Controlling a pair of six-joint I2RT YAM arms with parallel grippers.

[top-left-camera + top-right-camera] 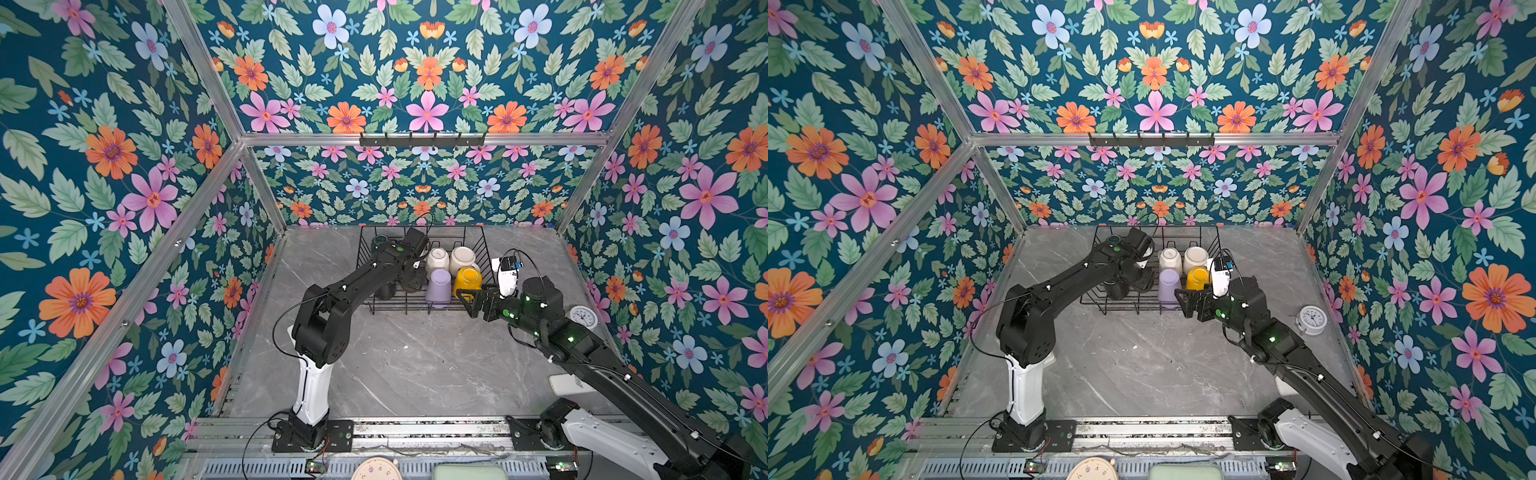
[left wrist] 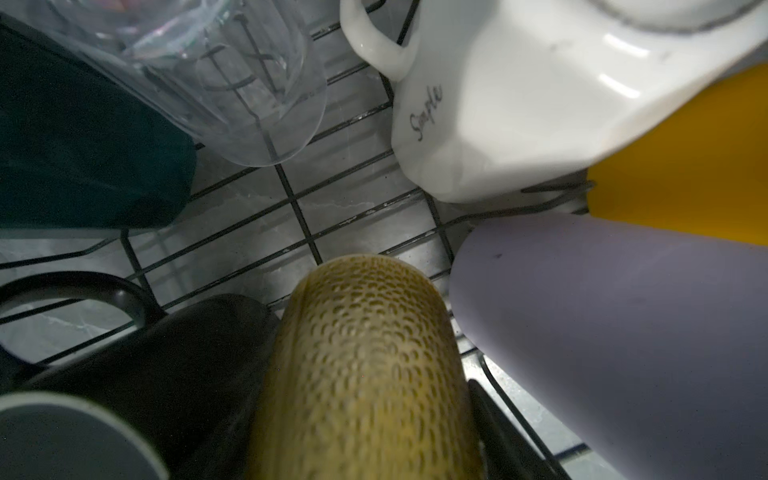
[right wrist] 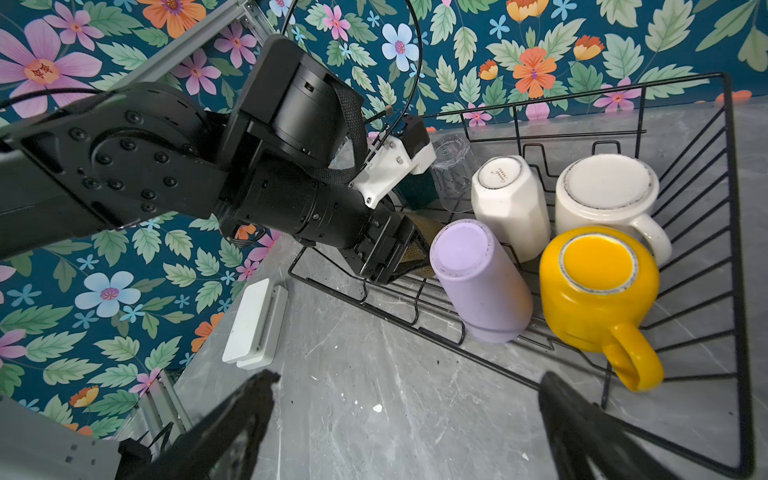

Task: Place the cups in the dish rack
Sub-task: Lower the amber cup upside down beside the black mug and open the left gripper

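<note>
Our left end effector (image 3: pixel 409 249) is partly closed across the body of the amber glass (image 2: pixel 365 365), one dark finger showing alongside its wall. The glass points down into the dish rack (image 3: pixel 732 208), its free end low over the wire floor; we cannot tell whether it touches. It sits between the black mug (image 2: pixel 145 374) and the lilac tumbler (image 3: pixel 482 286), close to both.

We judge the glass light, rigid and brittle, so it should meet wire and neighbours gently. Its scale-like relief likely gives the pads more bite than smooth glass would, and a hold across the middle of the wall suits it. It looks honey-brown, translucent and patterned all over.

Farther out in the rack are the clear glass (image 2: pixel 232 83), dark green mug (image 2: pixel 83 145), white mug with script (image 2: pixel 519 124), a second white mug (image 3: pixel 606 195) and the yellow mug (image 3: pixel 598 291). The rack stands at the far edge of the tabletop (image 1: pixel 395 365). Our right end effector (image 3: pixel 407 419) hangs wide open and empty by the rack's near right corner.
</note>
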